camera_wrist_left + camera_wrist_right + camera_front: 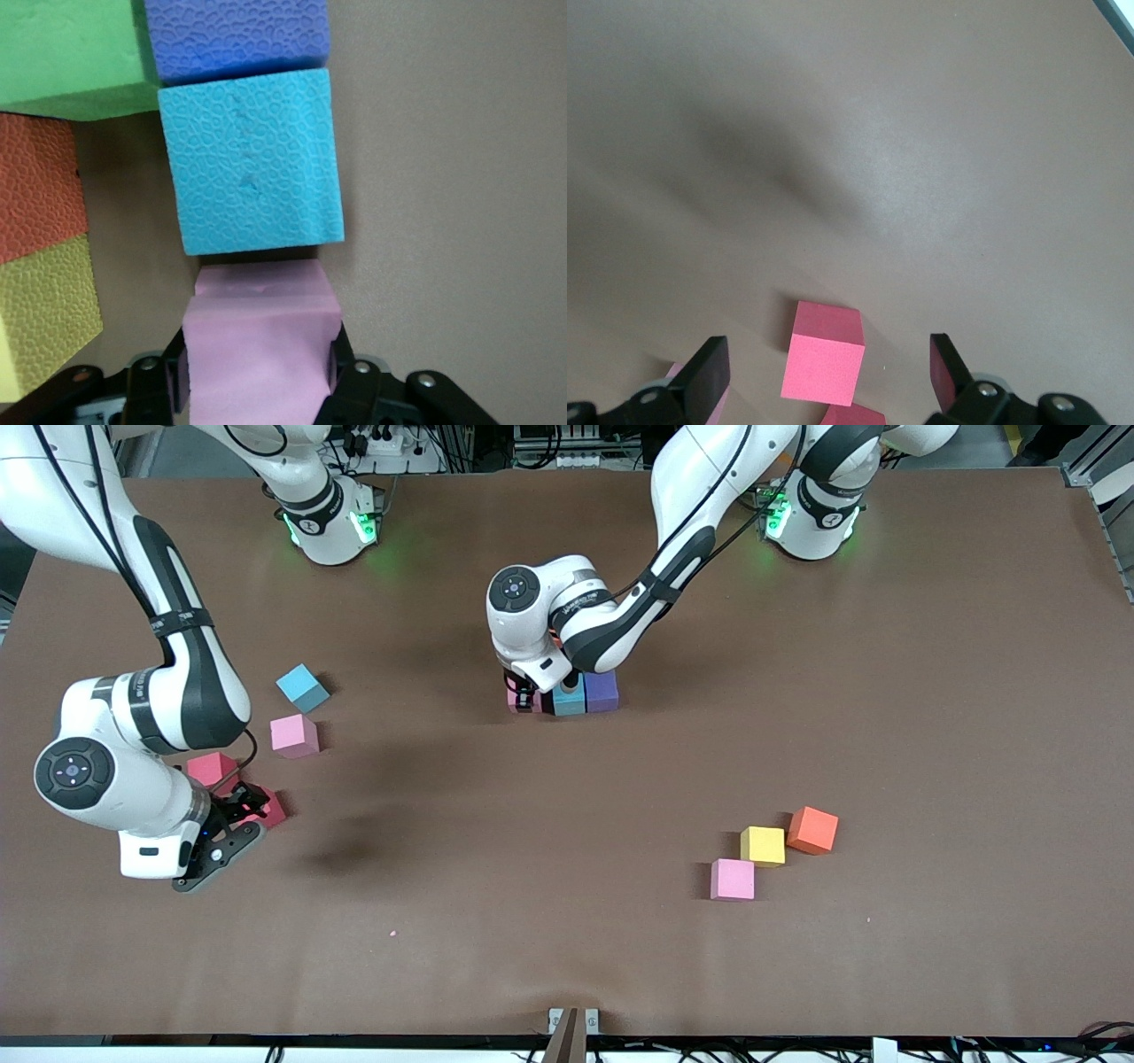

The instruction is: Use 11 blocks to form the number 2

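In the front view the left gripper (532, 693) stood low over the middle of the table, at a short row of blocks where a pink block (523, 701), a light blue block (570, 702) and a purple block (601, 691) lay side by side; the wrist hid whatever lay farther from the camera. The left wrist view supplied that: the fingers (341, 361) were clamped on the pink block (259, 350), which sat just beside the light blue block (257, 164) with the purple block (235, 35) next in line, and a green block (66, 53), an orange block (35, 186) and a yellow block (44, 310) lay alongside, the start of the number 2. The right gripper (232, 808) hovered above two red blocks (211, 768) at the right arm's end of the table. Its wrist view showed the fingers (709, 372) standing wide apart with nothing between them and two red blocks (824, 361) on the table below. Only the front view showed all the loose blocks: a light blue one (301, 687) and a pink one (294, 735) near the reds, and toward the left arm's end a pink (733, 880), a yellow (763, 846) and an orange block (812, 830).
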